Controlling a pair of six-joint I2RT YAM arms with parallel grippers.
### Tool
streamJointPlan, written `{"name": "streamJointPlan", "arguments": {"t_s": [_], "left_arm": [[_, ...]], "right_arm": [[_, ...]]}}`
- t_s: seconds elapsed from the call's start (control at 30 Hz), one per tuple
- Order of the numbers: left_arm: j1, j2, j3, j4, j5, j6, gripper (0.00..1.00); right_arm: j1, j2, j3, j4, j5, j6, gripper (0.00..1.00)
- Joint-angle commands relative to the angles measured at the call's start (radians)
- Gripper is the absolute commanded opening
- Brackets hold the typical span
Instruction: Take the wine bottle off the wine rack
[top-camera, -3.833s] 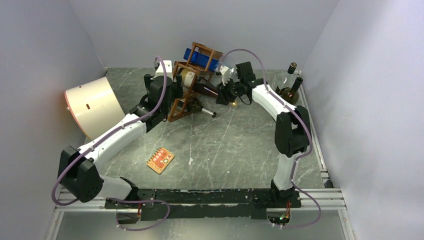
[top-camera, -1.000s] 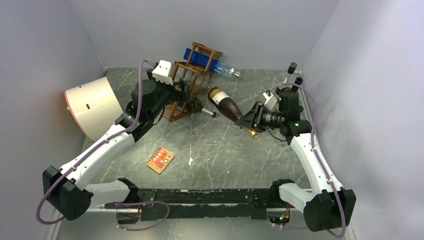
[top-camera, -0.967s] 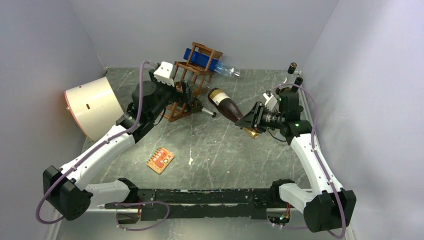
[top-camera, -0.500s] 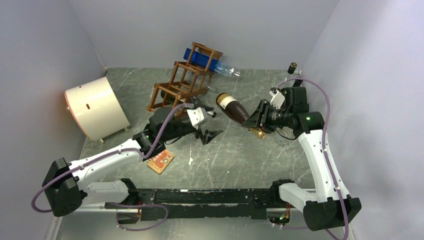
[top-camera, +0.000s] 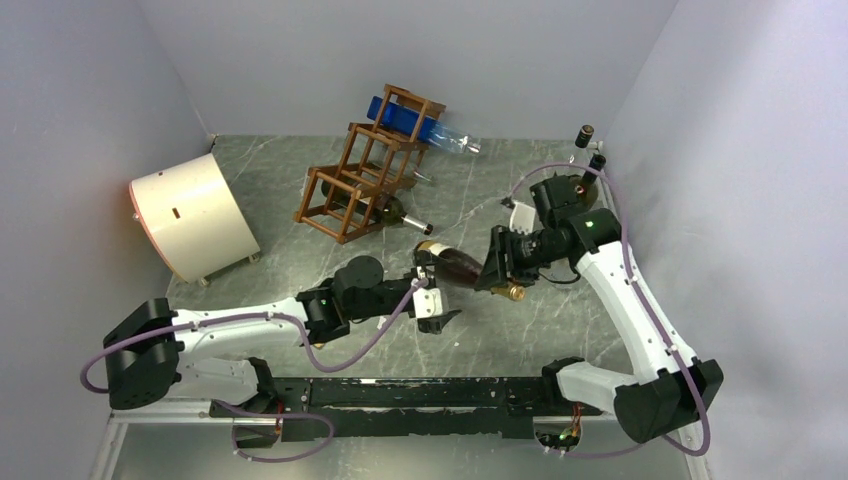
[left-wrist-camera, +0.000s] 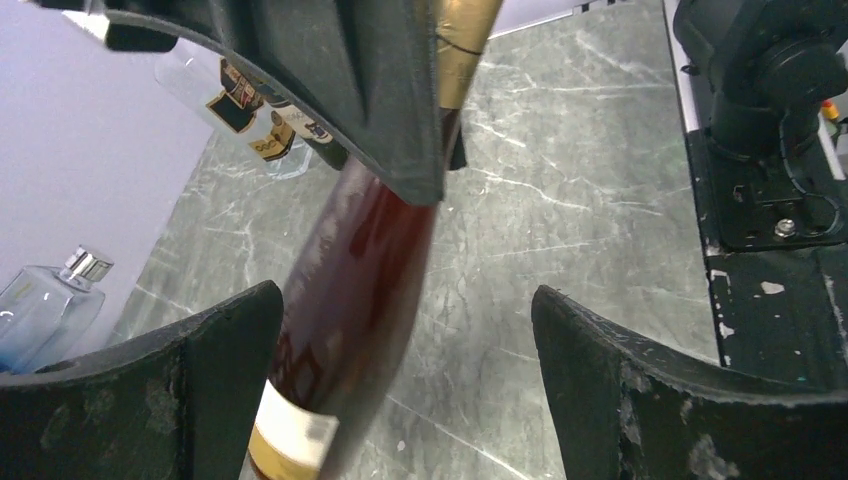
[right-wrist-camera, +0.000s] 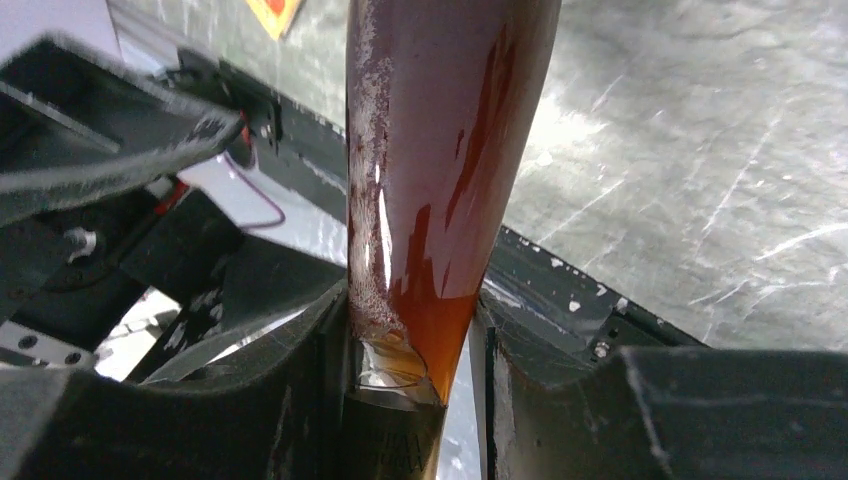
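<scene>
Clear of the wine rack (top-camera: 358, 185) near the counter's far edge, the wine bottle (top-camera: 455, 264) hung over mid-counter, pinched only at its neck by the right gripper (top-camera: 497, 272), so its heavy body could have slipped before the spread left gripper (left-wrist-camera: 407, 295) closed.

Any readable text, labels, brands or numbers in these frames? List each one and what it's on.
No text here can be read.
Body label on the wine bottle: cream and gold band, print too blurred to read.
Neck foil on the same bottle: faint marks, too blurred to read.
Label on the clear bottle: dark and gold graphics, too small to read.
</scene>
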Motion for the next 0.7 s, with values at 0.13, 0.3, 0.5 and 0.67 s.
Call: {"name": "streamJointPlan", "arguments": {"t_s": [0.13,0.3,0.5,0.67], "left_arm": [[-0.034,0.046,-0.01,0.062,-0.014,0.056,1.0],[-0.035,0.085,0.009,0.016,-0.024,0.079,0.98],[-0.034,0.131,0.022,0.022,-0.11,0.088,0.82],[-0.034,0.133,0.015,0.047,-0.207,0.136,0.31]], "right_arm": [[0.165,-0.05,0.031,0.212,-0.187,-0.018,0.0],[0.248,-0.046,0.028,0.26,-0.188,-0.003,0.0],[0.301,-0.037,0.015,0.285,-0.186,-0.001,0.0],[0.308,-0.052,0.017,0.28,-0.134,-0.013,0.0]]}}
